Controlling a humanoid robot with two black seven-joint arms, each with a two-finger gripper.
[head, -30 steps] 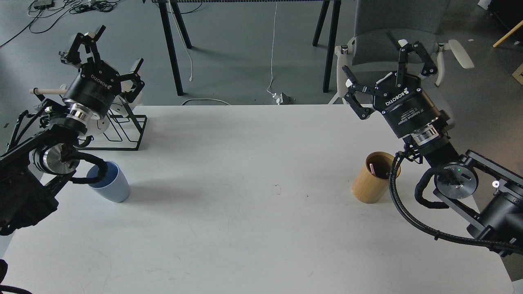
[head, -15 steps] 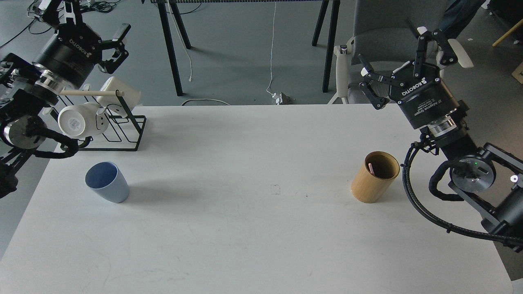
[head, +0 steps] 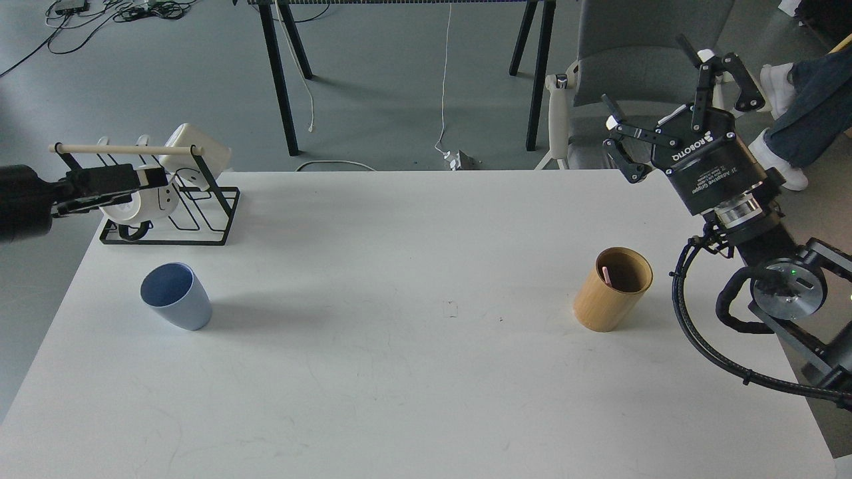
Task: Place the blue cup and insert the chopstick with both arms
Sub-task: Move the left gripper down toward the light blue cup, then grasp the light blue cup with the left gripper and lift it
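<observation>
Frankly, the small pale-blue matte tapered cup (head: 176, 304) looks light and stiff, probably plastic or ceramic, so you should take it across the upper wall near the rim, one finger inside and one out, or around the body where the taper is widest; its matte skin ought to give decent friction, though the taper could let it slide downward in a loose pinch. It stands upright at the near-left of the white table (head: 399, 372), darker blue inside, just in front of the black wire mug rack (head: 166, 219). The thin pink chopstick (head: 606, 275) is only a tip showing inside the tan wooden cylindrical holder (head: 611, 289) at the right (slender and smooth, so pinch it firmly near the top). Your right gripper (head: 662, 100) hangs above and behind that holder with its fingers spread wide, empty. Your left gripper (head: 100, 186) lies side-on before the rack; whether it is spread or pressed together you cannot tell.
</observation>
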